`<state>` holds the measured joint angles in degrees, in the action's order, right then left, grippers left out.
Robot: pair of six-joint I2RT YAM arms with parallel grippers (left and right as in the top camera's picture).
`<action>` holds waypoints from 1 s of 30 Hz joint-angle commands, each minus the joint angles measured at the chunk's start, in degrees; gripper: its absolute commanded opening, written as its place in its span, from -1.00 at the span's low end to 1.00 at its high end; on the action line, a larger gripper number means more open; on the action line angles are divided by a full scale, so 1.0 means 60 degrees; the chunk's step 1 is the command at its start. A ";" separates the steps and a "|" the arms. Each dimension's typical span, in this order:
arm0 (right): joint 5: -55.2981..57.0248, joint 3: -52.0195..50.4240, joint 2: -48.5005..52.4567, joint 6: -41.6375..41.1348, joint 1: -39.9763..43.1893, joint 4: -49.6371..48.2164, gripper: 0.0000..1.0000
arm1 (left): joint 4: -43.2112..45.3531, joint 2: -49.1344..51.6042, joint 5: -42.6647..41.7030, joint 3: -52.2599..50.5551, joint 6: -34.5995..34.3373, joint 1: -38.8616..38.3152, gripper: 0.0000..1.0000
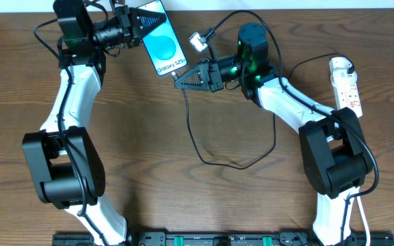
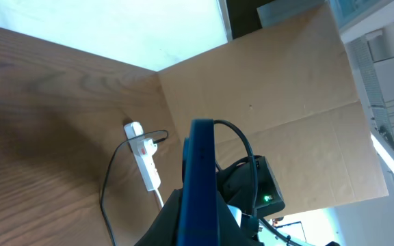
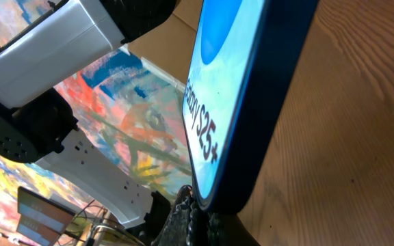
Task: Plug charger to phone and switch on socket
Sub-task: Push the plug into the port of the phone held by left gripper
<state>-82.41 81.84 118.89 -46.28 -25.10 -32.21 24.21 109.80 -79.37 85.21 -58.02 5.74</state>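
Note:
My left gripper (image 1: pixel 152 24) is shut on the top end of the phone (image 1: pixel 163 44), holding it above the table at the back with its blue screen up. Seen from the left wrist, the phone (image 2: pixel 200 171) stands edge-on out of the left gripper (image 2: pixel 200 236). My right gripper (image 1: pixel 178 80) is shut on the plug end of the charger (image 1: pixel 190 130), right at the phone's lower end. Close up, the phone (image 3: pixel 241 89) fills the right wrist view, and its bottom edge meets the right gripper (image 3: pixel 207 222); the plug tip itself is hidden. The socket (image 1: pixel 346 85) lies at the far right.
The black cable loops over the middle of the table (image 1: pixel 234 162) and runs to the socket (image 2: pixel 144 160). A small white camera is mounted on the right gripper. A cardboard wall (image 2: pixel 286 89) stands at the table's right end.

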 commanded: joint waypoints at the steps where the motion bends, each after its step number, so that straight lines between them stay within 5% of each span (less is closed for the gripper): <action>1: 0.0113 0.0127 0.0076 -0.0069 0.0025 -0.0033 -0.98 | 0.0095 -0.0208 -0.0324 0.0084 0.0138 0.0004 -0.86; 30: 0.0674 0.0127 0.0076 -0.0357 0.0058 -0.0033 -0.98 | 0.0058 -0.0208 -0.0667 0.0084 0.0379 -0.0015 -0.86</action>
<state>-82.04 81.84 118.89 -46.81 -24.99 -32.21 24.27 109.80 -80.86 85.21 -56.51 5.78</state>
